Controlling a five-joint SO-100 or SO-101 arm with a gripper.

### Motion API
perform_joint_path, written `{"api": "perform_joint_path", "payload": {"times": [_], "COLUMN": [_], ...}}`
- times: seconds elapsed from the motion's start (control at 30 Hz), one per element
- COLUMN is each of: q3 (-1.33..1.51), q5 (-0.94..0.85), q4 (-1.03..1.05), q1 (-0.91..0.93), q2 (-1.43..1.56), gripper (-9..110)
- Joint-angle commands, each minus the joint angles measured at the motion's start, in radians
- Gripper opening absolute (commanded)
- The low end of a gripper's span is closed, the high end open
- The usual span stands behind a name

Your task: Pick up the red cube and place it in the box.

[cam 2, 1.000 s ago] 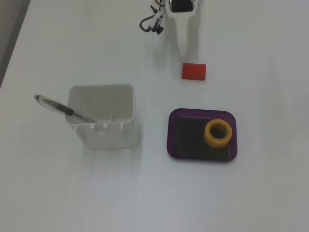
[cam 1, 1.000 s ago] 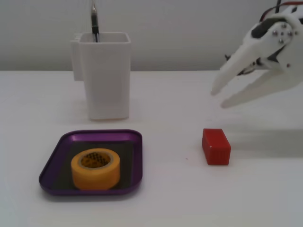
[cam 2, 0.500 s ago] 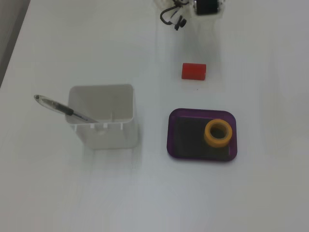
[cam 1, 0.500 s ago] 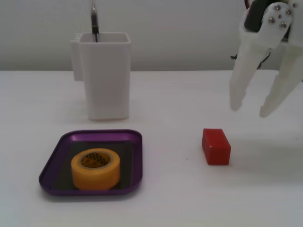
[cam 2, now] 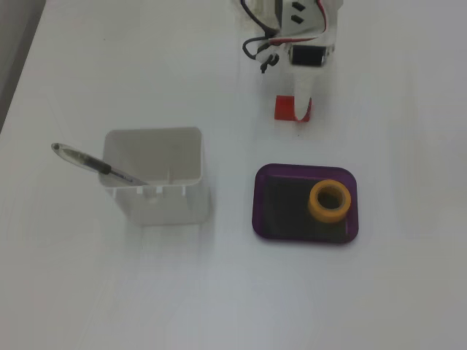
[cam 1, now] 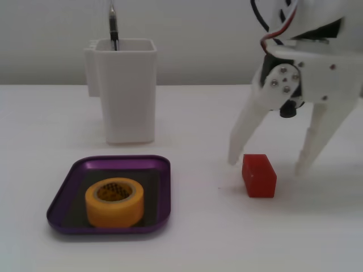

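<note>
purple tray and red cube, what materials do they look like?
Purple tray: likely anodized or painted metal; the rim has a glossy metallic sheen, the inside is dark. Red cube: matte, uniform red with soft edges, probably plastic or foam; can't tell which.

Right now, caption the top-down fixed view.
Open tool over red cube; yellow tape roll already in purple tray.
</note>
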Motion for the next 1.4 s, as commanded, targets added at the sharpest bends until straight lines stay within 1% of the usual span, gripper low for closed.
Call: {"api": "perform_joint_path", "payload": {"times": [0.0, 0.3, 0.37, 0.43, 0.53, 0.6, 0.67, 0.83, 1.0, 1.1, 1.23, 1.37], "q3": [-0.048, -0.035, -0.035, -0.041, -0.051, -0.058, -0.097, -0.196, -0.356, -0.445, -0.472, -0.476], "q5": [-0.008, -0.009, -0.009, -0.009, -0.009, -0.009, -0.009, -0.012, -0.089, -0.12, -0.172, -0.175], "q4": [-0.054, -0.066, -0.066, -0.066, -0.063, -0.052, -0.051, -0.063, -0.075, -0.164, -0.311, -0.426], "q1": [0.054, 0.049, 0.046, 0.043, 0.043, 0.041, 0.041, 0.043, 0.049, 0.063, 0.063, 0.063], "q2": [-0.034, -0.195, -0.212, -0.215, -0.21, -0.206, -0.183, -0.071, -0.018, -0.048, -0.163, -0.307], "gripper": [27, 26, 24, 17, -2, 1, -1, -1, -1, -1, -1, -1]}}
